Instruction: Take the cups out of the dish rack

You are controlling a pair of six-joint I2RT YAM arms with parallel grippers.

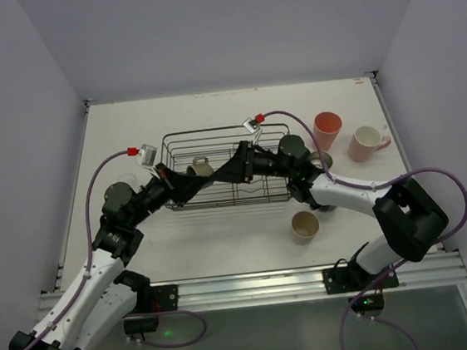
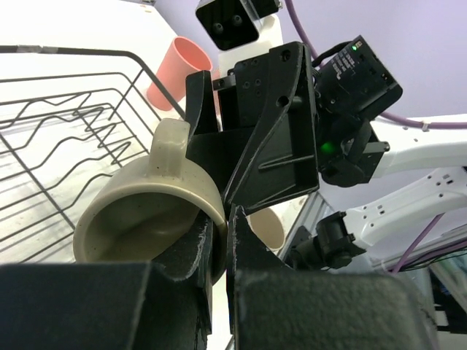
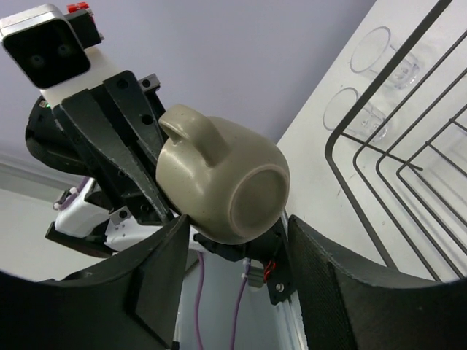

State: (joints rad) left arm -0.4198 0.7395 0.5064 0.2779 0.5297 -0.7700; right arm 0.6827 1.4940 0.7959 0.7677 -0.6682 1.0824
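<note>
The small grey-olive cup (image 1: 201, 167) hangs on its side above the dark wire dish rack (image 1: 227, 194). My left gripper (image 1: 189, 180) is shut on its rim, one finger inside and one outside, as the left wrist view shows (image 2: 222, 230). The cup (image 3: 219, 175) lies base-first between the half-open fingers of my right gripper (image 3: 237, 222), which faces it from the right (image 1: 222, 174); I cannot tell whether they touch it. On the table stand the coral-pink tumbler (image 1: 326, 129), the pale pink mug (image 1: 366, 143) and the tan cup (image 1: 304, 227).
Two clear glasses (image 3: 379, 55) stand on the table left of the rack. A dark cup (image 1: 322, 162) shows partly behind my right arm. The rack's wavy dividers (image 2: 58, 124) are bare. White walls close in the table on three sides.
</note>
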